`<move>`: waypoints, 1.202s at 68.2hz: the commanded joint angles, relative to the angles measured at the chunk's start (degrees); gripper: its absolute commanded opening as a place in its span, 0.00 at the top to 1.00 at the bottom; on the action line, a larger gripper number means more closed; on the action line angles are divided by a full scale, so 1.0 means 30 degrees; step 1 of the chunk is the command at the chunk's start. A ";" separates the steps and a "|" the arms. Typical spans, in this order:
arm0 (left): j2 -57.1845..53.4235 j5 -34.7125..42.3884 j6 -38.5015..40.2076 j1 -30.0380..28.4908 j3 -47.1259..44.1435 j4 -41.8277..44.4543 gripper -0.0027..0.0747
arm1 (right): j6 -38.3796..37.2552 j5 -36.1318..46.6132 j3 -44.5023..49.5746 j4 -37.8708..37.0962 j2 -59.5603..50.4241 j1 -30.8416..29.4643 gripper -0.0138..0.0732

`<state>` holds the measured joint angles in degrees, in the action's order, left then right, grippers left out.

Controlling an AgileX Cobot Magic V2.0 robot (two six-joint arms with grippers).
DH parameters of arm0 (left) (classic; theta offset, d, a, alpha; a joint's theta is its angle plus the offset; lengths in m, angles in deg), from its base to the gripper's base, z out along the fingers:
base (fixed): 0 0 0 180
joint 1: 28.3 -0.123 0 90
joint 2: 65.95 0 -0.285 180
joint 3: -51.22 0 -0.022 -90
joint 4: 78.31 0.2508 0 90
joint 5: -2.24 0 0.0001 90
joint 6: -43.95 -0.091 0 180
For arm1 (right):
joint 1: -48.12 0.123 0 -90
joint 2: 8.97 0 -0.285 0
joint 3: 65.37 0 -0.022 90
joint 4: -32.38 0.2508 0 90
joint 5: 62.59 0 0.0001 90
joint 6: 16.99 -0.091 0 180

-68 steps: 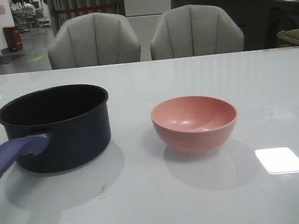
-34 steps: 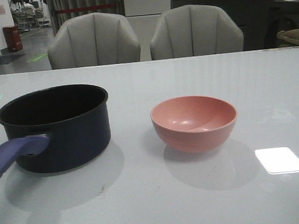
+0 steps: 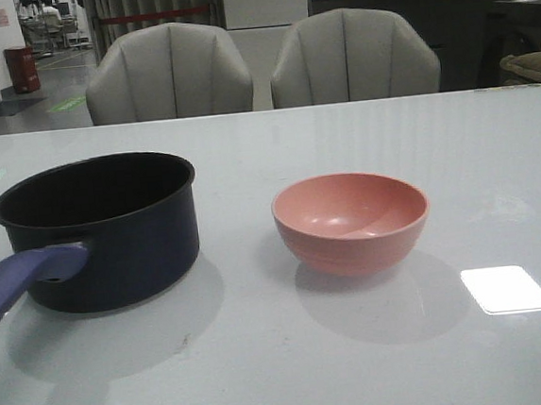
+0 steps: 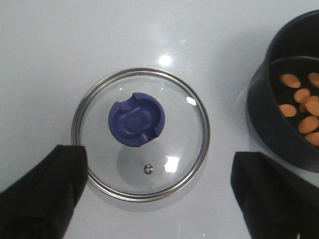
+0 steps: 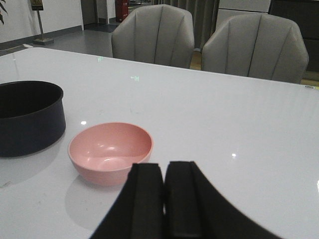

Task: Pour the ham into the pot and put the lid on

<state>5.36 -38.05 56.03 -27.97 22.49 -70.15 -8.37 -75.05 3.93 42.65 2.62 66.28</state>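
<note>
Bright, sharp views; overhead glare on the table (image 3: pixel 505 288), soft shadows

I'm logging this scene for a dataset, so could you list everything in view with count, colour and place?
pot: 1, dark navy with blue-purple handle, left side of the table, upright.
ham: several orange chunks, inside the pot.
lid: 1, clear glass with metal rim and blue-purple knob, flat on the table beside the pot, seen in the left wrist view only.
bowl: 1, pink, empty, right of the pot.
table: 1, glossy white.
chairs: 2, light grey, behind the table.
left gripper: black, open, above the lid, not touching it.
right gripper: black, shut, empty, on the near side of the bowl.
</note>
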 commanded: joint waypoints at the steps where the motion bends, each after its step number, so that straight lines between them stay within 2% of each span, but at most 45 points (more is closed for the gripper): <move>1: 0.0914 0.0642 0.0254 -0.0430 0.1060 -0.0304 0.16 | 0.0236 0.1658 -0.0525 -0.0098 0.0191 -0.0090 0.67; 13: 0.3722 -0.0643 -0.0087 -0.1067 0.2336 -0.0809 0.16 | 0.0236 0.1658 -0.0525 -0.0098 0.0191 -0.0090 0.67; 28: 0.6877 -0.2426 -0.4498 -0.2991 0.4543 -0.5679 0.16 | 0.0236 0.1658 -0.0525 -0.0098 0.0191 -0.0090 0.67; 52: 1.0100 -0.2864 -0.4500 -0.3519 0.6626 -0.4586 0.16 | 0.0236 0.1658 -0.0525 -0.0098 0.0191 -0.0090 0.67; 82: 1.2779 -0.2558 -0.4500 -0.3519 0.7143 -0.4016 0.16 | 0.0236 0.1658 -0.0525 -0.0098 0.0191 -0.0090 0.67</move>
<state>44.75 -47.09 42.35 -38.50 41.95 -82.29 -8.37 -75.00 3.93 42.65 2.62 66.28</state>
